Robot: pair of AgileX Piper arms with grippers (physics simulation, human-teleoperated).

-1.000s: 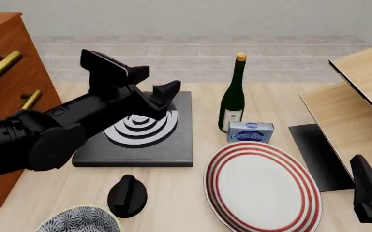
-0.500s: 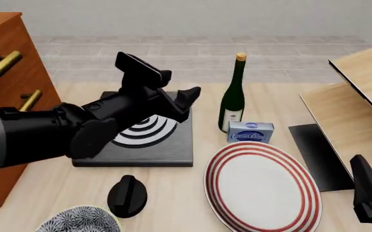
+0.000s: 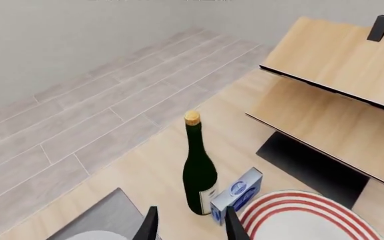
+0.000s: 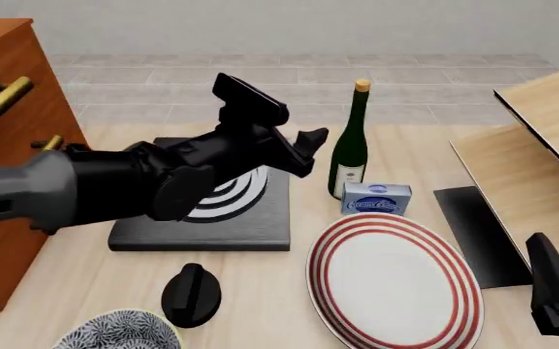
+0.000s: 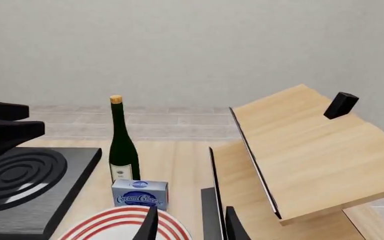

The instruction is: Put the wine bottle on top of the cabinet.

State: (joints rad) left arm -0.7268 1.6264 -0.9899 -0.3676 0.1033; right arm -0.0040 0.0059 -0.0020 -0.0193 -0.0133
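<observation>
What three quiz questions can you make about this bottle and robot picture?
1. True or false: the wine bottle stands upright on the table.
2. Which thing sits right beside the bottle's base? A) blue box B) striped plate C) black knob
3. Fill in: the left pincer is open and holds ____.

Key: 1 true; 2 A; 3 nothing.

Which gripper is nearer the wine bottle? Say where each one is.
Left. The left gripper is open just beside the wine bottle, not touching it. The right gripper sits far off at the near right table edge, past the plate.
</observation>
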